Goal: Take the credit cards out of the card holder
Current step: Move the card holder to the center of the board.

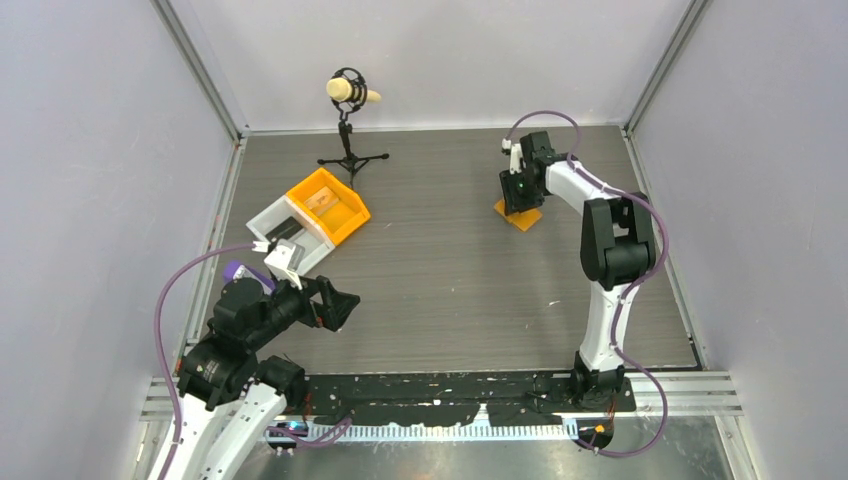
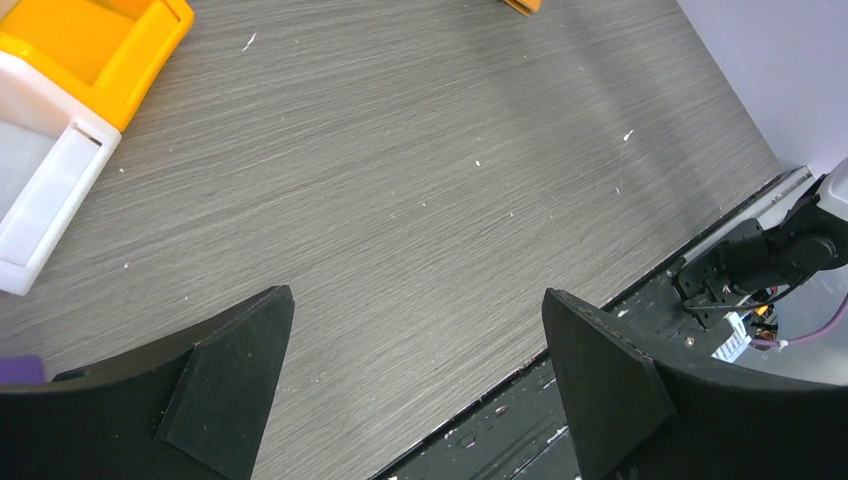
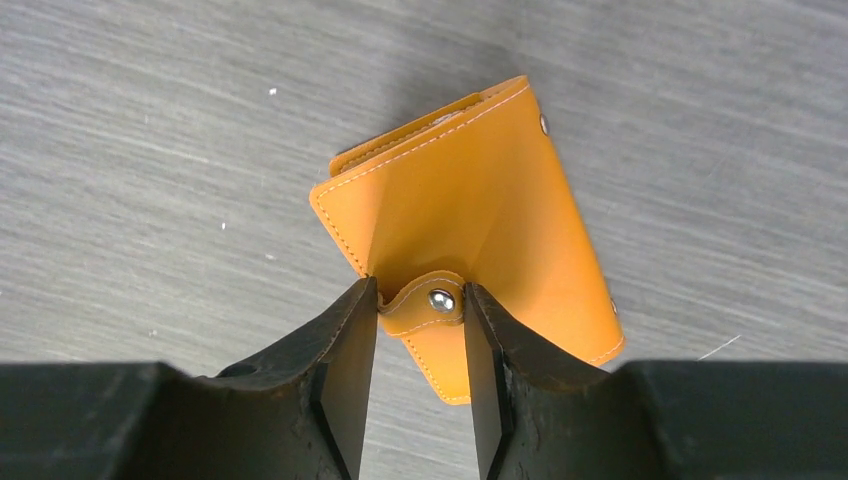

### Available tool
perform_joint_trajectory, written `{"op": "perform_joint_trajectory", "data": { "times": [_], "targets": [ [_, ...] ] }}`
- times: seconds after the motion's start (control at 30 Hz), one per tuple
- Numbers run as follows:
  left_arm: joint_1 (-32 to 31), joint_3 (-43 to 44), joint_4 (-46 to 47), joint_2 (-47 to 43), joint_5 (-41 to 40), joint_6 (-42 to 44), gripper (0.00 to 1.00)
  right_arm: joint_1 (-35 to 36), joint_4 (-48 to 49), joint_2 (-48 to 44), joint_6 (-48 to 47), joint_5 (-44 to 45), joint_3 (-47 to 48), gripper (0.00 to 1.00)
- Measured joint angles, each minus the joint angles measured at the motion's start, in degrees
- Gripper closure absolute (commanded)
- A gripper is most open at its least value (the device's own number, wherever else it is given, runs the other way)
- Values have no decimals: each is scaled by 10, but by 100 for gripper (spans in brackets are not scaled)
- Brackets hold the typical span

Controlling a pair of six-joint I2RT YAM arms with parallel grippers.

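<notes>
While the two black fingers of the right gripper [image 3: 420, 300] press on either side of a small snap tab [image 3: 432, 303] with a silver stud, the flat orange stitched card holder [image 3: 480, 200] lies folded shut on the grey wood-grain table [image 2: 400, 150], stretching away beyond the fingertips. The left gripper [image 2: 416, 295] hovers with its fingers spread wide, only table surface showing between them. An orange plastic bin [image 2: 90, 50] and a white bin [image 2: 40, 200] lie beyond the finger on the left of its wrist view.
</notes>
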Motion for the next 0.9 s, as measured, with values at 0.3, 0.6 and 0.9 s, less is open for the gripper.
{"op": "perform_joint_trajectory", "data": {
  "times": [0.3, 0.6, 0.9],
  "targets": [
    [0, 0, -6, -3, -12, 0, 0, 2, 7, -30, 27, -20, -43, 95],
    [0, 0, -6, -9, -17, 0, 0, 73, 45, -148, 55, -19, -206, 95],
    [0, 0, -7, -5, -17, -1, 0, 198, 89, -210, 108, -16, -289, 85]
  ]
}}
